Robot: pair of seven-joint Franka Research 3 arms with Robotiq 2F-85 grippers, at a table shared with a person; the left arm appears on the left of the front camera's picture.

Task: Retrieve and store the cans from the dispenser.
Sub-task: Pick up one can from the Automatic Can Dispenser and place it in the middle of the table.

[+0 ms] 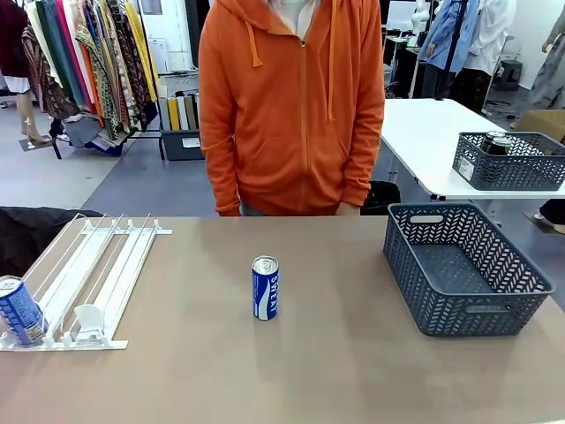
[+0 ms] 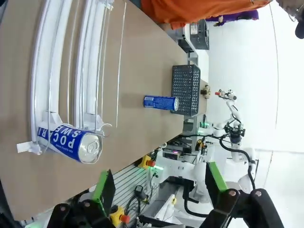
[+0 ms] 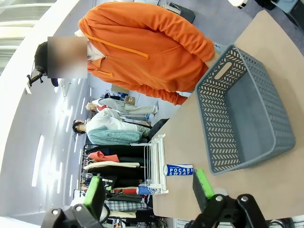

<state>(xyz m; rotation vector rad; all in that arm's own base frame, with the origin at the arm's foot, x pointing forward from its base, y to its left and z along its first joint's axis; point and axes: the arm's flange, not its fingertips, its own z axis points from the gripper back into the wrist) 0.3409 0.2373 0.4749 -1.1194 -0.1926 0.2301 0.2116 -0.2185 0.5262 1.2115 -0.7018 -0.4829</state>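
Seeing 2 blue cans here. The first can (image 1: pixel 265 288) stands upright in the middle of the counter (image 1: pixel 177 380), and the second can (image 1: pixel 19 310) sits at the near end of the dispenser (image 1: pixel 106 265), in its outer lane. The basket (image 1: pixel 468 305) is over on the robot's right. The left tool (image 2: pixel 158 183) and right tool (image 3: pixel 147 187) both gape wide, holding nothing. My guess is thin aluminium: smooth, a bit slippery, dents if crushed. I'd pinch across the mid-body, not the rim.

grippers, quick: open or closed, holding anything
Left gripper: open, holding nothing.
Right gripper: open, holding nothing.
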